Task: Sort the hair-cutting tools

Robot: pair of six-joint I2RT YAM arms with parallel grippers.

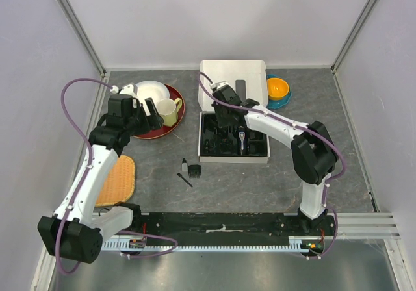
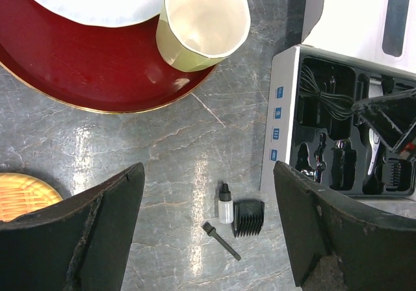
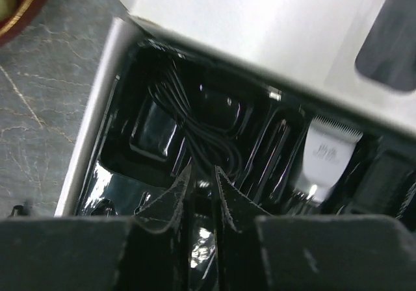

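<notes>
The right gripper (image 3: 203, 169) is reaching into the tray (image 3: 153, 125) beside the clipper (image 3: 328, 158), fingers (image 3: 174, 197) pinched close — on what I cannot tell — while the left gripper (image 2: 208, 167) is hanging wide open above the edge of the red plate beside the yellow mug, likely needing to descend

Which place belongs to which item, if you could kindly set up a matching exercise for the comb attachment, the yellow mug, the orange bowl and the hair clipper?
Items:
1. comb attachment
2. yellow mug
3. orange bowl
4. hair clipper

Places:
A. on the red plate
B. inside the white box
C. on the table, beside the small bottle
D. just right of the box, at the far side

Pairs: 1-C, 2-A, 3-D, 4-B
</notes>
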